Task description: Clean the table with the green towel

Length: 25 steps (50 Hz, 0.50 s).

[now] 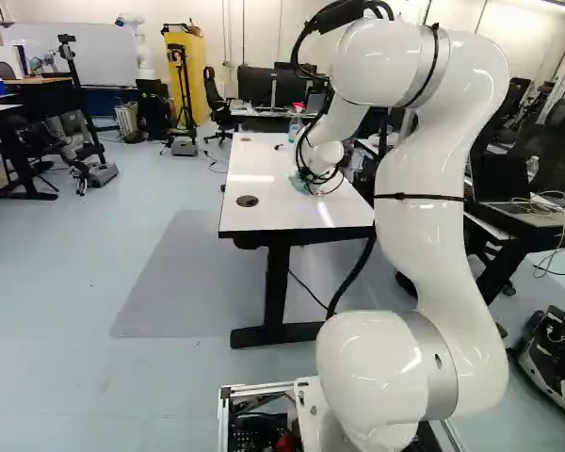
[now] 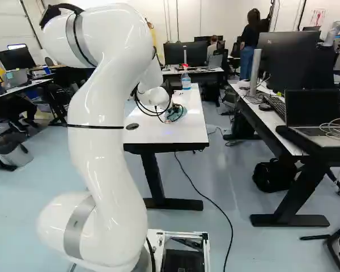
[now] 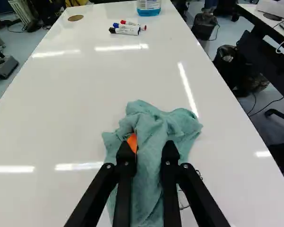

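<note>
Wiping, by pressing and dragging the cloth: the step in hand, judged unfinished while marks remain.

Item: towel [image 3: 182, 124]. Green, bunched, its loose folds spread on the table [image 3: 57, 113], ahead of and beneath the gripper [image 3: 148, 150]. Lies toward the table's right-hand edge, apart from it.

Item: gripper. Clenched on the towel, a fold of it pinched between the two fingers; one orange pad [image 3: 132, 142] shows against the cloth.

Item: marks [image 3: 199, 174]. Thin, dark, beside the right-hand finger; probably ink. Best treated with short, overlapping strokes under firm, even pressure, repeated if traces remain.

Handling notes: soft cloth, likely to trail the fingers. A thick pad of it should sit beneath them, lest the hard tips scrape the glossy top. Carried too high, it merely skims; pressed too hard, it may drag out of the grip.

Item: pens [image 3: 125, 28]. A small group toward the far end, well apart from the towel. Long forward strokes should stop short of them, lest they roll.

Item: bottle [image 3: 148, 5]. Just beyond the pens, upright; a knock could tip it.

Item: hole cover [image 3: 75, 18]. Round, near the far left-hand edge. Its rim may snag a fold; to be crossed lightly.
</note>
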### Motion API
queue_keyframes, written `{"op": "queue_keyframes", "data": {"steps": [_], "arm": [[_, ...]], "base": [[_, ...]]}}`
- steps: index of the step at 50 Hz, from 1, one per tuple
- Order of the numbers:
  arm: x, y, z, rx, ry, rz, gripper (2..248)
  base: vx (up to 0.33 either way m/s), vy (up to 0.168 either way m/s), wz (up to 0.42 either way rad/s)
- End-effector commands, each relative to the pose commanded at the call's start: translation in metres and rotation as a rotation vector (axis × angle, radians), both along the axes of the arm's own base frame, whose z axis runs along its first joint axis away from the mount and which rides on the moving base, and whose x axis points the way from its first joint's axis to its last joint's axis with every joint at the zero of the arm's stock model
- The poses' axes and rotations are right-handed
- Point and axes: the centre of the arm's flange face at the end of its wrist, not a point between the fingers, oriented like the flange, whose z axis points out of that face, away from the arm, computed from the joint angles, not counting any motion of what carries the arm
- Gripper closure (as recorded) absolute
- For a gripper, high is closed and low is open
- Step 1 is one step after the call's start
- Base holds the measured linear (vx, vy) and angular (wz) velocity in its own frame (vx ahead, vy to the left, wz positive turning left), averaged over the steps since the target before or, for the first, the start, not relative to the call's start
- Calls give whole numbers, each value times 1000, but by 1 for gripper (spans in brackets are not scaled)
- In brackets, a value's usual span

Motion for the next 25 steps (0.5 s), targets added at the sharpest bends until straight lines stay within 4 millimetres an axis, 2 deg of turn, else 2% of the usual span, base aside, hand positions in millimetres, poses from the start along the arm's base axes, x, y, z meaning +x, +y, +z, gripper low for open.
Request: {"op": "queue_keyframes", "data": {"steps": [14, 25], "arm": [[-1, -24, 0, 0, -2, -37, 187], [-10, -40, 0, 0, 3, -64, 187]], "base": [[0, 0, 0], [0, 0, 0]]}}
